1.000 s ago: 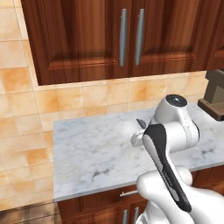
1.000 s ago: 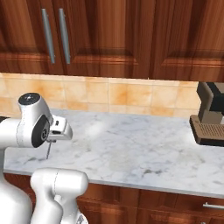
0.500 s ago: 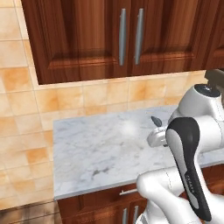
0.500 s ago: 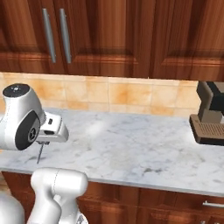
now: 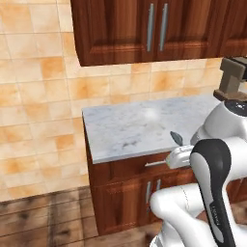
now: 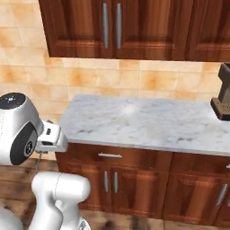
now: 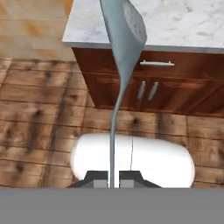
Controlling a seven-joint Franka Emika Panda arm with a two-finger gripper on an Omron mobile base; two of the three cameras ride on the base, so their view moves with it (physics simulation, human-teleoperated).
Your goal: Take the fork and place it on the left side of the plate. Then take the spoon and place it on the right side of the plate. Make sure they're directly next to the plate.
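My gripper is shut on the thin handle of the pale blue-grey spoon. In the hand view the spoon rises from between the fingertips, its oval bowl in front of the counter's edge. In the left base view the spoon's bowl sticks up just above the white hand, in front of the counter's front edge. In the right base view the hand hangs at the left, off the counter's left end and above the floor. The fork and the plate are out of view.
A grey marble counter tops brown cabinets with a drawer handle. A dark coffee machine stands at its right end. Upper cabinets hang above. Left of the counter are a tiled wall and wood floor.
The whole picture has shifted: the base has backed away from the counter, so the counter's left end, the cabinet fronts and the floor now show. The spoon stays in the shut gripper.
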